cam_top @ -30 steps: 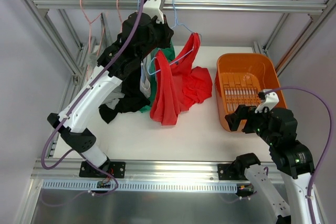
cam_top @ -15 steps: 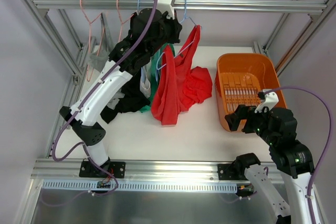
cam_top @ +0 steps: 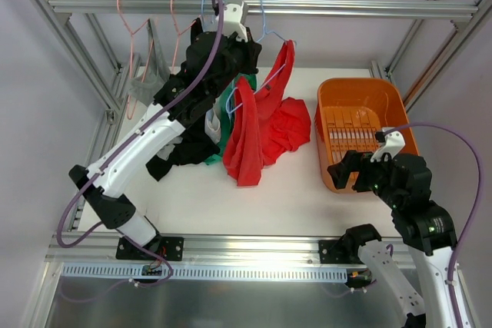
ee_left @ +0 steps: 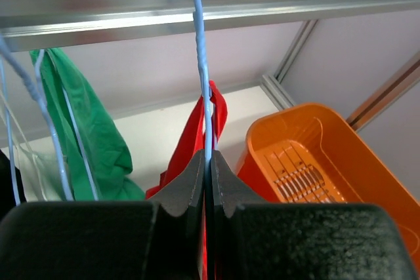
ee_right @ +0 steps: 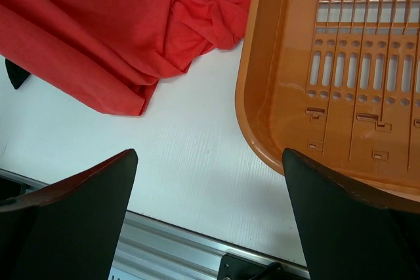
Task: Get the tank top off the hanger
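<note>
The left pincer (ee_left: 207,162) is shut tight on the thin blue wire of the hanger (ee_left: 200,63), gripping it just under the neck. From between the fingertips the wire runs straight up across the metal rail (ee_left: 197,4) overhead. Whether the hook rests on that rail cannot be told from these views.

The red tank top (cam_top: 257,124) is not yet off. It hangs directly below and slightly to the right of the left pincer. One strap is looped over the hanger's arm on the pincer's right side, and another fold of cloth drapes down under the fingers. Its lower part lies bunched on the white worktop (ee_right: 197,155), well beneath the grip. A green garment (ee_left: 92,136) hangs just left of the left pincer, and a black garment (cam_top: 184,151) lies lower down on that same side.

The right pincer (ee_right: 210,188) stands wide open and holds nothing. It hovers well above the worktop, with the hem of the tank top ahead to its left and the orange basket (ee_right: 246,96) ahead to its right. It touches neither.

By my reading, only the first part is done: the hanger is secured in one grip. The work itself remains. The free pincer must take hold of the cloth, the strap must be drawn off the hanger's arm, and the rest of the cloth must be pulled clear of the wire.
</note>
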You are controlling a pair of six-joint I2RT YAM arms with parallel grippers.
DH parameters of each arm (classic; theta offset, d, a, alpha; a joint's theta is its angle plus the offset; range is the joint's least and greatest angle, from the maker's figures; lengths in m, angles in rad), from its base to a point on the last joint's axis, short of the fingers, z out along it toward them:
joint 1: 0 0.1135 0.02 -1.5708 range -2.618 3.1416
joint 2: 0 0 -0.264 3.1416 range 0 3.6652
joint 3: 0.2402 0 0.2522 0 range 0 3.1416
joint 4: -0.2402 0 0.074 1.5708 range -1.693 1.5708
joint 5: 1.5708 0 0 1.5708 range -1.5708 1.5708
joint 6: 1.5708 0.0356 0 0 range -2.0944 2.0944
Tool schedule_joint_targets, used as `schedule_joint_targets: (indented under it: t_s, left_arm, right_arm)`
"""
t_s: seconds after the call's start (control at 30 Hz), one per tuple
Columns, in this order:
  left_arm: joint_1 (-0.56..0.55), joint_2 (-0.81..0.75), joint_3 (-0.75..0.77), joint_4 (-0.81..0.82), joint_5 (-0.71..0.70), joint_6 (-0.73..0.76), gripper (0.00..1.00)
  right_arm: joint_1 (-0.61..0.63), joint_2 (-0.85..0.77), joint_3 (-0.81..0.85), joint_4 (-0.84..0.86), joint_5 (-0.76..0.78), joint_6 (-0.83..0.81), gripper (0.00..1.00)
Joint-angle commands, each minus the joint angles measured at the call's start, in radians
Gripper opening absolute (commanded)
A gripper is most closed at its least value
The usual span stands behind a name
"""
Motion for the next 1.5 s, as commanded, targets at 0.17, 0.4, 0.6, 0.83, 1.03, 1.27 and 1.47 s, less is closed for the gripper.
schedule_joint_targets:
  t_s: [0.17,0.4,0.6,0.83,1.03,1.27,1.47]
  left_arm:
    - [-0.011,-0.169,-0.126,0.228,0.095,0.0,0.0]
    - [-0.012,-0.198,-0.143,0.237,0.107,0.003,0.0]
    - [-0.055,-0.431,-0.36,0.237,0.19,-0.084,0.0]
    - [-0.067,-0.727,-0.554,0.16,0.443,-0.182,0.0]
    - [-0.069,-0.806,-0.535,0.06,0.497,-0.252,0.0]
    - [-0.069,-0.812,-0.525,0.053,0.524,-0.285,0.0]
    - [-0.069,-0.794,-0.508,0.052,0.497,-0.276,0.0]
  right_arm:
    - [0.005,0.019,-0.027,0.082,-0.024,0.002,0.99]
    - [0.004,0.036,-0.041,0.105,-0.056,0.012,1.0]
    - [0.004,0.02,-0.005,0.18,-0.168,-0.001,0.99]
    - [0.005,0.169,0.171,0.318,-0.533,0.015,0.87]
    - [0.033,0.324,0.297,0.452,-0.616,0.107,0.66]
    - [0.228,0.433,0.372,0.484,-0.524,0.088,0.61]
    - [0.327,0.416,0.323,0.475,-0.33,0.049,0.33]
